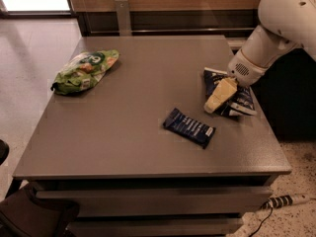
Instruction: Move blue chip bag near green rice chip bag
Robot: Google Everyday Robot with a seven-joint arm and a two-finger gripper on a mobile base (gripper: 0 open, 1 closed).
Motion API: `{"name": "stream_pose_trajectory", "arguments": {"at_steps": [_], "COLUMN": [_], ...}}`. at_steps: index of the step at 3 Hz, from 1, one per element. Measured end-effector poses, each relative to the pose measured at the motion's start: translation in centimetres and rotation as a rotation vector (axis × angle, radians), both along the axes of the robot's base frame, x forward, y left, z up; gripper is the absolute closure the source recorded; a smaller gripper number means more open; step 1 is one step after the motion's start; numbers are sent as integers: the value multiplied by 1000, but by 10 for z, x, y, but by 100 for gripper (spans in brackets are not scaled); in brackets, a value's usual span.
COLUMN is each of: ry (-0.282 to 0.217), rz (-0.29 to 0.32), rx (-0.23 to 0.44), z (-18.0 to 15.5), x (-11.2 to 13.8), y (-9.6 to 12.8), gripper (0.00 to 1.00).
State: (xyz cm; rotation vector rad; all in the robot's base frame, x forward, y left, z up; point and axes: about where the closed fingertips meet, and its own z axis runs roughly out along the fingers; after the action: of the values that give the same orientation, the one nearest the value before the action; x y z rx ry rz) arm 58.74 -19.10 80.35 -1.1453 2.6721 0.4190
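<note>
The blue chip bag (pixel 238 98), dark navy foil with white patches, lies at the right side of the grey table (pixel 133 132). My gripper (pixel 216 98), with cream-coloured fingers, hangs from the white arm (pixel 276 28) directly over the bag's left part and partly hides it. The green rice chip bag (pixel 85 71), light green with a round logo, lies at the far left of the table, well apart from the blue bag.
A smaller flat dark blue bar wrapper with white stripes (pixel 189 127) lies near the table's middle front, just left of and below the gripper. A power strip (pixel 289 200) lies on the floor at the right. A dark cabinet stands right of the table.
</note>
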Motion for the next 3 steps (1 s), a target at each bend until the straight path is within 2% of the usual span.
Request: {"name": "stream_pose_trajectory", "arguments": {"at_steps": [3], "ry": [0], "rz": [0], "rx": [0], "z": [10], "x": [0], "y": [0], "gripper": [96]}}
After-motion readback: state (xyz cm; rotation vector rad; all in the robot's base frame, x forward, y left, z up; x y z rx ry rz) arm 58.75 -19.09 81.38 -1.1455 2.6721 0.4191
